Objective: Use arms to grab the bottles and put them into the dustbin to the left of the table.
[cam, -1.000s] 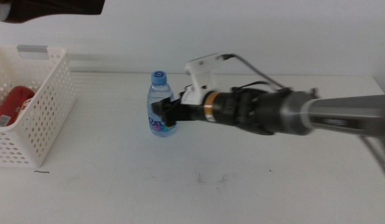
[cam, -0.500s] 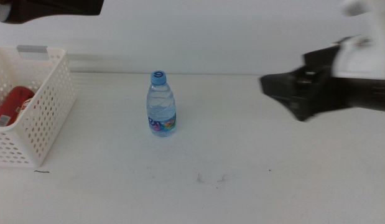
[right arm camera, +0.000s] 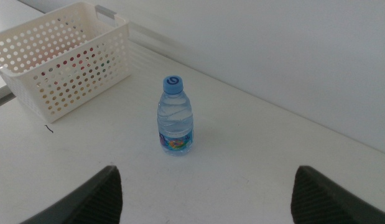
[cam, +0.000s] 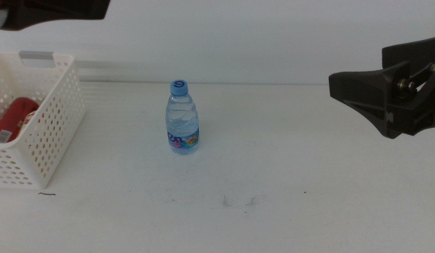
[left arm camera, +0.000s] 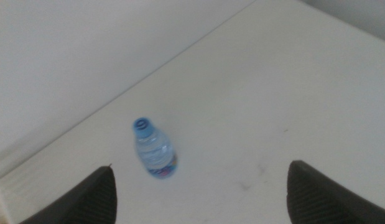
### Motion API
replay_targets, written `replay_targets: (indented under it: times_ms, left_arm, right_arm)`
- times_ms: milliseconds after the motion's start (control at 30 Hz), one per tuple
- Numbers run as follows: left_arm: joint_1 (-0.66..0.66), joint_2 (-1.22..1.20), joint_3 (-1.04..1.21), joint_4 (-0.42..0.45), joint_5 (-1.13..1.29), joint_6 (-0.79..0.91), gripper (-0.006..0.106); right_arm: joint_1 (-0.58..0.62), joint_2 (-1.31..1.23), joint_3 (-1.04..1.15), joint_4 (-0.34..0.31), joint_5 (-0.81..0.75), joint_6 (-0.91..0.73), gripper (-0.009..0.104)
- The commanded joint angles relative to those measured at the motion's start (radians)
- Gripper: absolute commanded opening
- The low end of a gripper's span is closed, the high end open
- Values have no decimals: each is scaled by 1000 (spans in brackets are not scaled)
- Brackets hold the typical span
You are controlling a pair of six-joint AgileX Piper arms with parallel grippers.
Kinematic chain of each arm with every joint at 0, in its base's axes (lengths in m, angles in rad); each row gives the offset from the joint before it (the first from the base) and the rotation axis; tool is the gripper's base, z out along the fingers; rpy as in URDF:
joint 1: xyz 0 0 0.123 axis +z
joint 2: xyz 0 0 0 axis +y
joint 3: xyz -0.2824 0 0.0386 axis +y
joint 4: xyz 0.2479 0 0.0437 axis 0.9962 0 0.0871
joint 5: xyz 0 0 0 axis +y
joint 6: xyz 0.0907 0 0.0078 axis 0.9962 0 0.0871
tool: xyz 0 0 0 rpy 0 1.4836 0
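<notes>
A small clear water bottle [cam: 182, 119] with a blue cap stands upright on the white table [cam: 273, 211], apart from both grippers. It also shows in the left wrist view [left arm camera: 153, 150] and the right wrist view [right arm camera: 175, 118]. My right gripper [cam: 358, 88] hangs at the right edge, well right of the bottle, open and empty [right arm camera: 204, 193]. My left gripper [left arm camera: 198, 193] is open and empty, high above the table; its arm [cam: 48, 10] shows as a dark shape over the dustbin [cam: 59, 119]. A red cola can [cam: 13, 118] lies in the dustbin. The yellow tea bottle is out of view.
The white perforated dustbin [right arm camera: 61, 56] stands at the table's left end. A white wall runs behind the table. Faint scuff marks [cam: 238, 202] lie on the tabletop in front of the bottle.
My right gripper was at the water bottle a second ago and has pulled back to the right edge. The bottle stands in the same spot. The left arm has hardly moved.
</notes>
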Motion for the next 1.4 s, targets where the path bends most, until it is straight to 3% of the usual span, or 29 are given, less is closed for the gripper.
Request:
replay_targets:
  times_ms: [0,367,500,600,700,800,867,933,1133,1367]
  left_arm:
    - [-2,-2,0,35,-6,12,94]
    - [-9,13,46,60,-58,18,94]
    - [-83,-48,367,30,-498,21,94]
    - [-147,-112,699,78,-922,-21,94]
    - [-184,-101,1036,204,-1359,-266,94]
    - [-146,23,1205,396,-1632,-522,94]
    - [-101,154,1225,513,-1727,-631,94]
    - [-64,279,1215,556,-1835,-660,94]
    - [-9,655,1094,518,-2182,-660,94]
    - [-9,900,928,515,-2281,-688,94]
  right_arm:
    - [3,-6,-5,0,3,0,91]
    - [3,-6,-5,0,3,0,91]
    - [3,-6,-5,0,3,0,91]
    - [3,-6,-5,0,3,0,91]
    - [3,-4,-5,0,3,0,91]
    - [3,-4,-5,0,3,0,91]
    - [3,-4,-5,0,1,0,90]
    - [3,-4,-5,0,1,0,90]
    - [3,-4,-5,0,1,0,90]
    - [3,-4,-5,0,1,0,90]
